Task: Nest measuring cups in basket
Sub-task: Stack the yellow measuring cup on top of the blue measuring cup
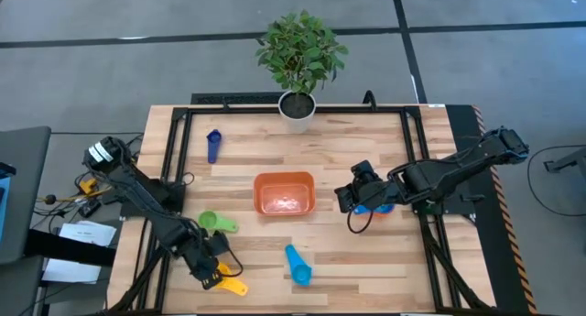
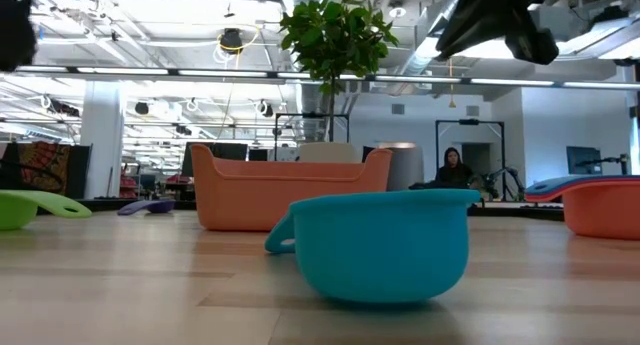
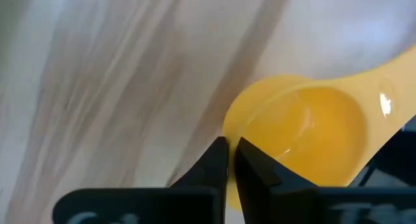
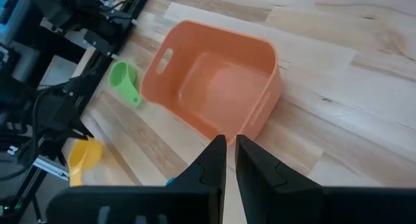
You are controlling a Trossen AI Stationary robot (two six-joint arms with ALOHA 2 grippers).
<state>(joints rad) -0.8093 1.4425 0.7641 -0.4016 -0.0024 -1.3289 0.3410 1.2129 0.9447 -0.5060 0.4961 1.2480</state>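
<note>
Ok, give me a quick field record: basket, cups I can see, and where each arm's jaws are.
basket: table centre, no cups inside
yellow cup: front left, by left gripper
green cup: left of basket
light blue cup: in front of basket
dark blue cup: back left
orange and blue cups: under right arm
left jaws: shut on yellow cup's rim
right gripper: right of basket, jaws shut, empty

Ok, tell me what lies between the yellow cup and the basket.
The green cup lies on the table between the yellow cup, under the left gripper, and the basket, slightly off the straight line. Lifted over, nothing visible blocks it. The right gripper hangs beside the basket's right side.
</note>
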